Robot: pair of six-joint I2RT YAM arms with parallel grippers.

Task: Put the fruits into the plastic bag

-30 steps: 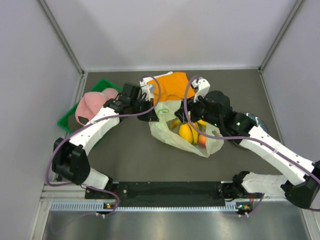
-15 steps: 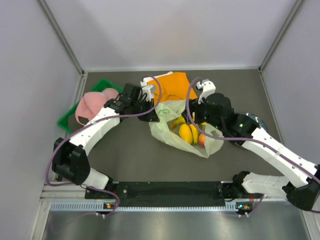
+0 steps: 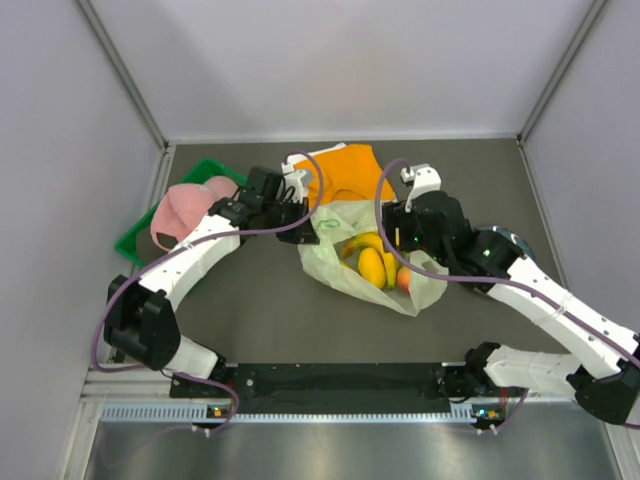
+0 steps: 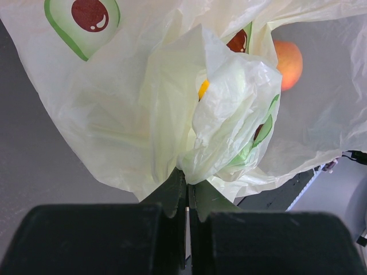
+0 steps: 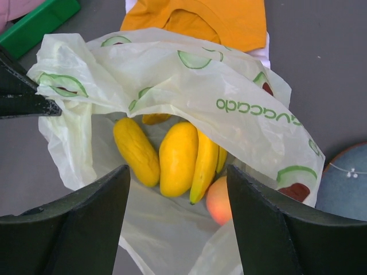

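The pale green plastic bag (image 3: 345,262) with avocado prints lies mid-table, its mouth open. Inside it lie yellow fruits (image 3: 371,262) and a peach-coloured round fruit (image 3: 404,280). In the right wrist view, two plump yellow fruits (image 5: 178,157), a banana (image 5: 205,166) and the round fruit (image 5: 219,200) lie under the bag's upper flap (image 5: 229,86). My left gripper (image 3: 306,228) is shut on a bunched fold of the bag's rim (image 4: 229,114) and holds it up; the left wrist view shows it (image 4: 188,186) too. My right gripper (image 5: 178,168) is open and empty, hovering above the bag's mouth (image 3: 397,235).
An orange cloth (image 3: 345,170) lies behind the bag. A green tray (image 3: 132,245) with a pink cap (image 3: 185,205) stands at the left wall. A blue-grey plate (image 3: 516,243) sits right of the bag, under my right arm.
My right gripper has drawn back a little to the right from the bag's mouth. More yellow fruit shows inside the bag. The left arm has not moved.
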